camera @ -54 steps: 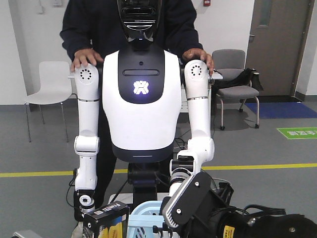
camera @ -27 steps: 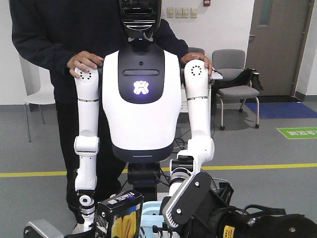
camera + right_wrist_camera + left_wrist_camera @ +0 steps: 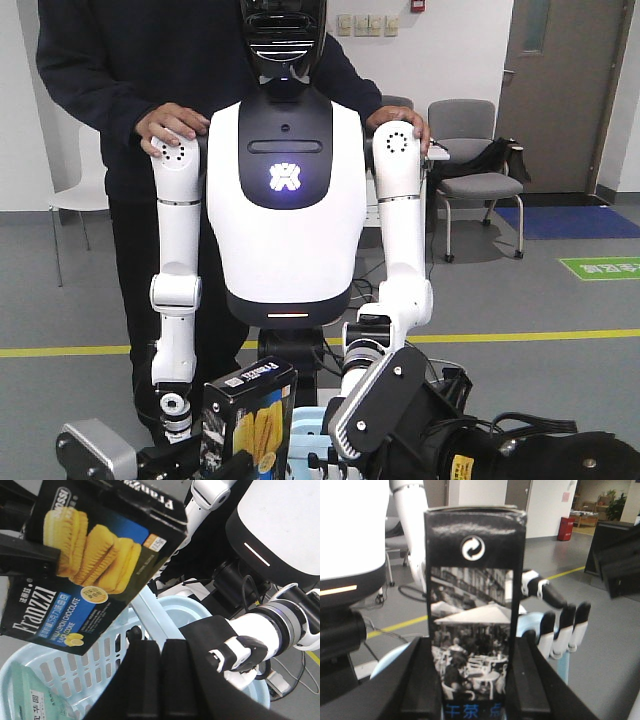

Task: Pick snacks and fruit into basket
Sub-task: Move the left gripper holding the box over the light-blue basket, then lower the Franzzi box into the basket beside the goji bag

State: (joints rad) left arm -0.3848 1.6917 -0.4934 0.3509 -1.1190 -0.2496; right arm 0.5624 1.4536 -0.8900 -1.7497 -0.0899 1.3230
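The Franzzi box has risen higher. The left gripper clamps it upright, above the light blue basket. The right gripper, fingers pressed together, hangs over the basket's near side.

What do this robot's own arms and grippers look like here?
Both grippers are matte black with flat, blocky jaws: the left gripper has broad sloping sides, the right gripper two smooth slabs. In the front view the right arm is black with a ribbed panel, black cables and a yellow sticker; the left arm shows a rounded grey housing.
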